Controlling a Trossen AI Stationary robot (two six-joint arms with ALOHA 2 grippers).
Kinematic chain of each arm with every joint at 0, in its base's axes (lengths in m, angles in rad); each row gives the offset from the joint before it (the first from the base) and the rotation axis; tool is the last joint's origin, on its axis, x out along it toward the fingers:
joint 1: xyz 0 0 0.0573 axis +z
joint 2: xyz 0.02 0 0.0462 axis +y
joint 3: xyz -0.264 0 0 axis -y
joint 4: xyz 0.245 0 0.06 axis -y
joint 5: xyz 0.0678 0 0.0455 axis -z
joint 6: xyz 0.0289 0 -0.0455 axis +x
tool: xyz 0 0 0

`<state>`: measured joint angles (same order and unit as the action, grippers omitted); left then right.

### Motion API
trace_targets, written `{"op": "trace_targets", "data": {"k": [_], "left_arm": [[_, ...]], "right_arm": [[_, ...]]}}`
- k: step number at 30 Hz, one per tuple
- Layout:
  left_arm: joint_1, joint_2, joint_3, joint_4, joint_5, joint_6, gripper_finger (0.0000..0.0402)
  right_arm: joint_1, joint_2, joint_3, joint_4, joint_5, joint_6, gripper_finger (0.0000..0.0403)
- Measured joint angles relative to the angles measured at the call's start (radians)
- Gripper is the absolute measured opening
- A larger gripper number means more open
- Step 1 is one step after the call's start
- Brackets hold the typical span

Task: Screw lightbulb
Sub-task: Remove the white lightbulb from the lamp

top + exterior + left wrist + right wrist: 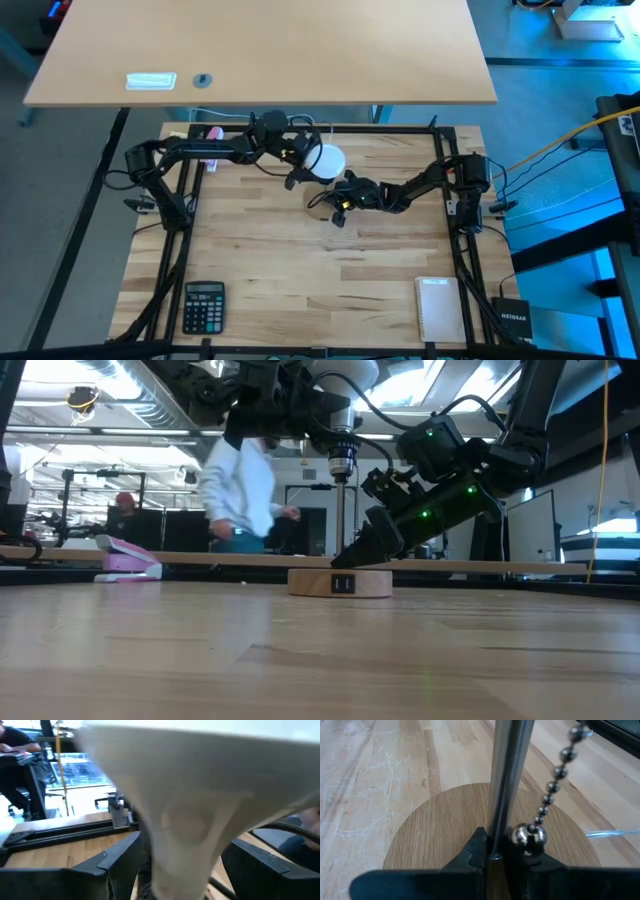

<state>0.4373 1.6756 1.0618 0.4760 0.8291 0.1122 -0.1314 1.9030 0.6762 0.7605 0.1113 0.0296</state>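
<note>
Your left pincer is part open around the neck of the white globe-shaped lightbulb | your right pincer grips, seemingly, the silvery metal lamp rod.

Robotics lab or open-plan workshop: a butcher-block wooden table fenced by a black metal frame that carries two dark robot arms, with a second, lighter desk just behind it. Low view looks into a large room with exposed ceiling ducts, strip lighting and rows of desks with monitors; a person in a white top is in the background. A calculator, a notepad and a network box sit near the table's front edge.
</note>
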Motion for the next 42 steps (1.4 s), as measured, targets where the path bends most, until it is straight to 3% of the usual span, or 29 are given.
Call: {"op": "trace_targets", "data": {"k": [4, 9, 13, 17, 25, 29, 32, 36, 42], "left_arm": [[0.004, 0.0, 0.0, 0.006, -0.034, -0.029, 0.023], [-0.004, -0.009, 0.0, -0.002, -0.091, -0.039, 0.0142], [-0.035, -0.041, 0.0, -0.063, -0.239, -0.027, 0.0133], [-0.11, -0.062, 0.0, -0.103, -0.565, -0.035, 0.0133], [-0.342, -0.058, 0.001, -0.071, -1.478, -0.219, 0.0133], [-0.432, -0.053, -0.002, -0.023, -1.721, -0.263, 0.0136], [-0.461, -0.053, -0.002, -0.011, -1.757, -0.255, 0.0137], [-0.482, -0.053, -0.002, -0.046, -1.72, -0.248, 0.0138], [-0.509, -0.058, 0.0, -0.088, -1.67, -0.236, 0.0139]], "right_arm": [[0.0, 0.0, 0.0, 0.0, -0.006, 0.0, 0.0037], [-0.002, 0.0, 0.0, -0.001, -0.007, 0.003, 0.0037], [-0.003, 0.0, 0.0, -0.001, 0.013, 0.004, 0.0037], [-0.003, 0.0, 0.0, 0.001, 0.036, 0.03, 0.0037], [-0.005, 0.0, 0.001, 0.008, 0.078, 0.042, 0.0037], [-0.002, -0.001, 0.002, 0.014, 0.065, 0.038, 0.0036], [0.0, -0.003, 0.003, 0.017, 0.049, 0.036, 0.0036], [0.0, -0.001, 0.001, 0.011, 0.019, 0.036, 0.0038], [0.001, -0.038, -0.002, -0.03, -0.081, 0.04, 0.0101]]}}
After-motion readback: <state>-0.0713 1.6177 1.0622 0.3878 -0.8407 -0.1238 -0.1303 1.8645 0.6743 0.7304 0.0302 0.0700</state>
